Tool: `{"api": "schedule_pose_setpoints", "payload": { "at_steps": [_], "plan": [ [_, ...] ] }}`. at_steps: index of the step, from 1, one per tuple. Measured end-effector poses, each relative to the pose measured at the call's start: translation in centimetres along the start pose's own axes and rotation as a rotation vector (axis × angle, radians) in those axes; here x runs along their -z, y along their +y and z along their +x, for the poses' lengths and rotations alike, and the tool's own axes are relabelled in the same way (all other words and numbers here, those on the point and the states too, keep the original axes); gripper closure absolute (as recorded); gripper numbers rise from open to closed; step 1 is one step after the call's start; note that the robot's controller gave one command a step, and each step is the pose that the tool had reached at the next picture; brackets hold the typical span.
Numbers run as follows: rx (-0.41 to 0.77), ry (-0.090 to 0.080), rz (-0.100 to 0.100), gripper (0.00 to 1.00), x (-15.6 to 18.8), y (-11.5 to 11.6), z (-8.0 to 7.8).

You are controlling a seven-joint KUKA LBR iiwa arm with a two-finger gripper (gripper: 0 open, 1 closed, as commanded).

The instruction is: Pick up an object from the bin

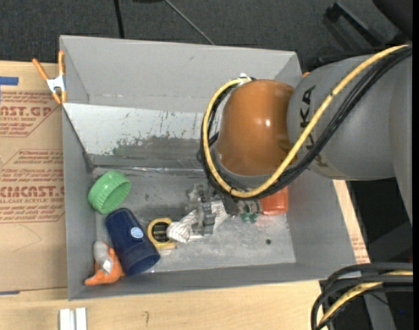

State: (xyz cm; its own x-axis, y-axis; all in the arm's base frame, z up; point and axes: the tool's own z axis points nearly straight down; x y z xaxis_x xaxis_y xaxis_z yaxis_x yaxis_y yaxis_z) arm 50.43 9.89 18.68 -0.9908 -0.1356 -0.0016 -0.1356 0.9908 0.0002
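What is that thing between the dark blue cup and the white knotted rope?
A yellow ring lies on the bin floor between the dark blue cup and the white knotted rope, close to both, in the camera view.

The grey metal bin (126,74) bore dark scuffs along its back slope. In it lay a bright green ribbed plastic lid (109,190), a dark blue plastic cup (130,240) with a pale round sticker, a yellow-and-black ring (159,229), a white knotted rope (185,229) and an orange-red block (276,203). The arm's domed cover (254,133) was glossy orange.
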Motion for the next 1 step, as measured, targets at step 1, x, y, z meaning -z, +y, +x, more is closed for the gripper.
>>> {"api": "schedule_pose_setpoints", "payload": {
  "at_steps": [1],
  "plan": [
    [0.001, 0.000, 0.000, 1.00, 0.00, 0.00, 0.00]
  ]
}}
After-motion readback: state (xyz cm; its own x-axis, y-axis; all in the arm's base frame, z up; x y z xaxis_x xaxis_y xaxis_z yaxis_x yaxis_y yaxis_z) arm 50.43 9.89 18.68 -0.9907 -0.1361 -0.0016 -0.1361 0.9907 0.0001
